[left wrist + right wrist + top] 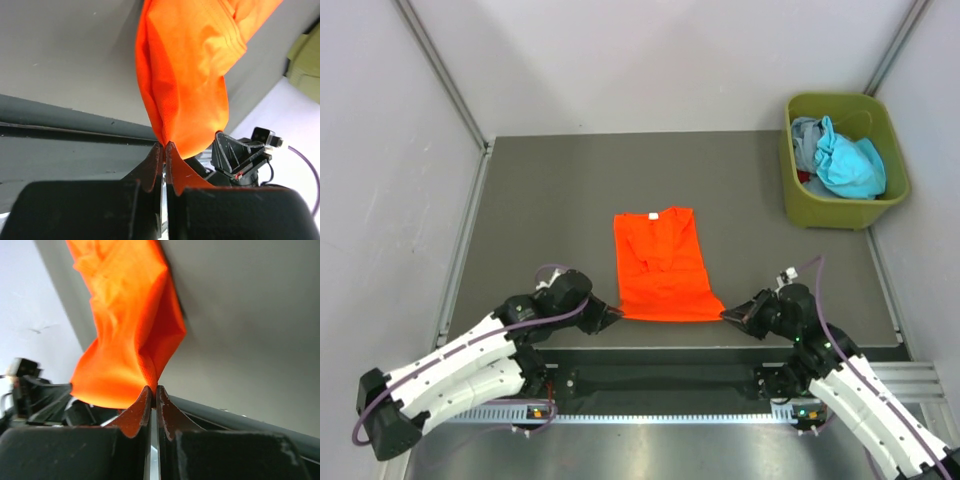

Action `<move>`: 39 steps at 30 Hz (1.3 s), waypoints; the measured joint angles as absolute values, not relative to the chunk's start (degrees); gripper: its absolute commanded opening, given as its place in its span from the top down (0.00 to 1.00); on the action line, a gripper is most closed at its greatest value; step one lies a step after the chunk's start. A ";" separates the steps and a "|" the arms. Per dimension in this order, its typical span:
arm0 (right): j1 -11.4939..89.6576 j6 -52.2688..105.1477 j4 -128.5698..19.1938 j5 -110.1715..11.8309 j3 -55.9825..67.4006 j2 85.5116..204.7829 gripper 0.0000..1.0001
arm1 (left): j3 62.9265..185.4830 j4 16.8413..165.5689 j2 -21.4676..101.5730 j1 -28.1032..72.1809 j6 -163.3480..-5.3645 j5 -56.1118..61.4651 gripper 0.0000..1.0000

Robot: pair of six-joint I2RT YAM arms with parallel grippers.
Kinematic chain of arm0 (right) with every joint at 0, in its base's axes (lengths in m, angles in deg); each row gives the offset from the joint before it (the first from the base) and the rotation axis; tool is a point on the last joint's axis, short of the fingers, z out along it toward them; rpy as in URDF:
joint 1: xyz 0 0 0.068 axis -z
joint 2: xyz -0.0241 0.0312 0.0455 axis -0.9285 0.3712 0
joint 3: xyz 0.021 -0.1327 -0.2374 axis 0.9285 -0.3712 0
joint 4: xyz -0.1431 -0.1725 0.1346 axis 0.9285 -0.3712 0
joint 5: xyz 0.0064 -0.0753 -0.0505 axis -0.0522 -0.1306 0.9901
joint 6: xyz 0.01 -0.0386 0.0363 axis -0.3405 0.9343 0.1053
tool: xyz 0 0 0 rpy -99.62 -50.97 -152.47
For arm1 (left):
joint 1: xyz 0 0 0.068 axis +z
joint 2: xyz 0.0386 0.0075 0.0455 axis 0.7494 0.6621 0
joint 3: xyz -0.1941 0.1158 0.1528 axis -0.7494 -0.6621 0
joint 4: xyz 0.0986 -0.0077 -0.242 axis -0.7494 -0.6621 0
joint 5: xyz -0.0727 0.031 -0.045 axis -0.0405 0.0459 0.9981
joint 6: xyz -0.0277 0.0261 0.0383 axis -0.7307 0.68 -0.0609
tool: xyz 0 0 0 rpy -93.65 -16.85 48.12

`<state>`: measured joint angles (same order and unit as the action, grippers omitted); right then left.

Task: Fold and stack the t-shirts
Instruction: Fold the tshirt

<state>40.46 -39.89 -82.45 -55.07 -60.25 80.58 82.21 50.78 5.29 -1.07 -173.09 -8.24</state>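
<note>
Left end effector [610,318]: fingers pressed together on the near-left hem corner of the orange shirt [660,265]. The left wrist view shows the cloth pinched right at the tips. Right end effector [728,316]: likewise closed on the near-right hem corner, confirmed in the right wrist view.

Shirt runs straight out ahead of both end effectors across the bench [540,200], collar at the far end. It lies as a narrow strip with no sleeves sticking out, and the hem flares slightly between the 2 grips. Both wrist views show the corners lifted a little off the bench.

Bin [790,180] sits far ahead and to the right of the right end effector, with the teal shirts [840,160] bunched inside, not yet handled.

Judgement: shirt 1 looks narrowed already; step in hand is the crosswise fold, hem to collar.

Next move calls for:
- raising both corners together, level
- carrying them forward over the body toward the collar, spacing unchanged
- setting the hem square on the far edge before letting go

Risk: uneven travel would skew the fold.
</note>
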 measured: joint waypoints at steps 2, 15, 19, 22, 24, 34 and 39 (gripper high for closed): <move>40.46 -39.08 -82.15 -55.14 -60.03 83.29 1.00 | 84.13 50.62 8.17 -1.07 -172.35 -8.52 1.00; 40.96 -23.56 -76.42 -54.76 -33.63 120.40 1.00 | 93.44 53.38 19.13 6.08 -162.03 -16.57 1.00; 43.00 -19.24 -75.61 -56.38 -24.82 130.48 1.00 | 97.01 58.53 25.62 15.30 -156.26 -13.16 1.00; 44.92 -16.72 -75.50 -58.50 -19.86 136.64 1.00 | 99.80 61.51 32.11 20.24 -151.98 -9.60 1.00; 46.17 -15.17 -75.48 -60.05 -16.65 140.75 1.00 | 102.10 62.99 36.30 22.47 -149.44 -7.63 1.00; 50.87 -11.74 -75.57 -66.96 -3.97 156.51 1.00 | 112.66 70.67 49.53 28.18 -142.55 -1.33 1.00; 52.09 -11.24 -75.50 -69.52 1.67 162.52 1.00 | 114.93 73.99 53.57 30.34 -141.44 0.17 1.00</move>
